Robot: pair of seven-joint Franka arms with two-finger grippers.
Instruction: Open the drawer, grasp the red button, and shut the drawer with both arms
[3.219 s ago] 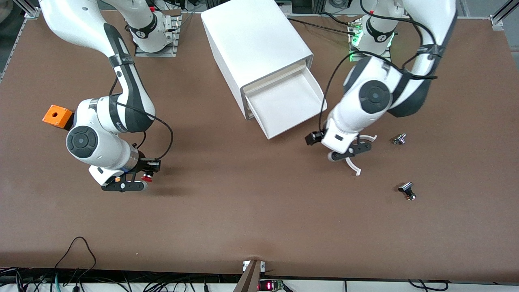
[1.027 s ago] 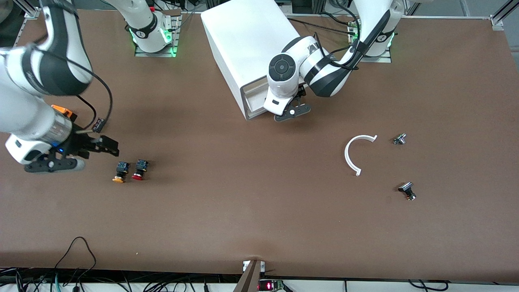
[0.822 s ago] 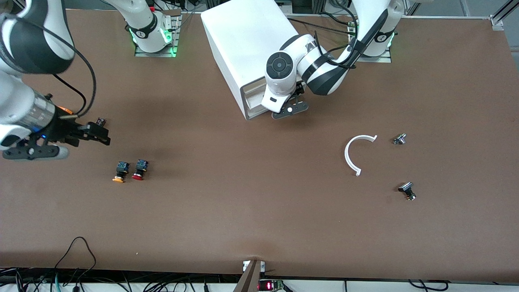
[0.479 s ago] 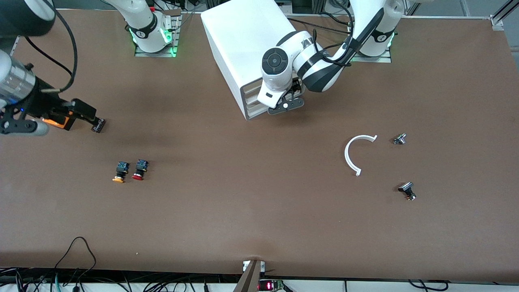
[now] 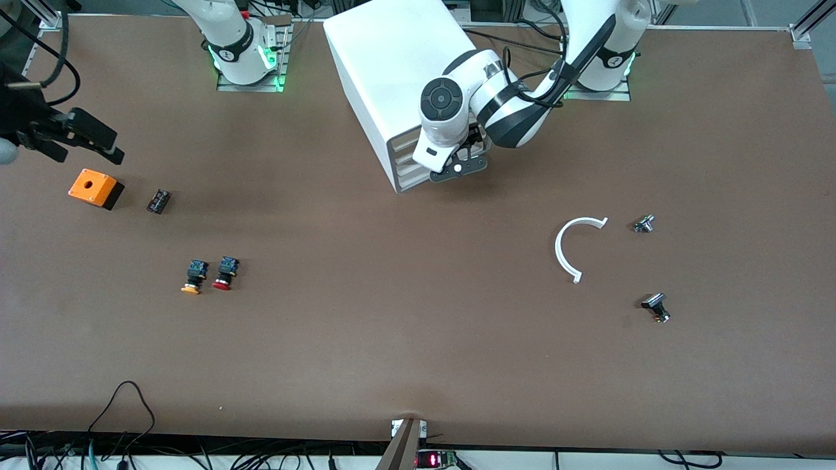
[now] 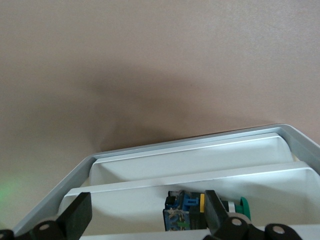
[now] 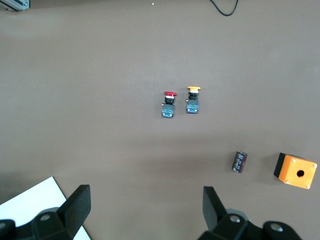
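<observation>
Drawer (image 5: 408,166) shut, my left gripper (image 5: 457,170) spread at its front | red button (image 5: 224,273) on table (beside yellow one (image 5: 192,277)) | right gripper (image 5: 62,134) spread above orange box (image 5: 95,188).

A broad brown table (image 5: 405,339) with a matte, faintly mottled top fills nearly the whole front view, and soft shadows darken it in the middle. Along the upper edge, two metal base plates (image 5: 251,78) are bolted to it, lit by small green lamps (image 5: 277,81) (the glow spills onto the brown surface). Aluminium frame rails (image 5: 806,26) show at the upper right and upper left corners. Along the lower edge, past the table's rim, loose black cables (image 5: 124,418) trail over a pale floor strip (image 5: 588,460), and a small box with a red display (image 5: 431,459) sits at the lower centre, beside a brown upright post (image 5: 400,447).
</observation>
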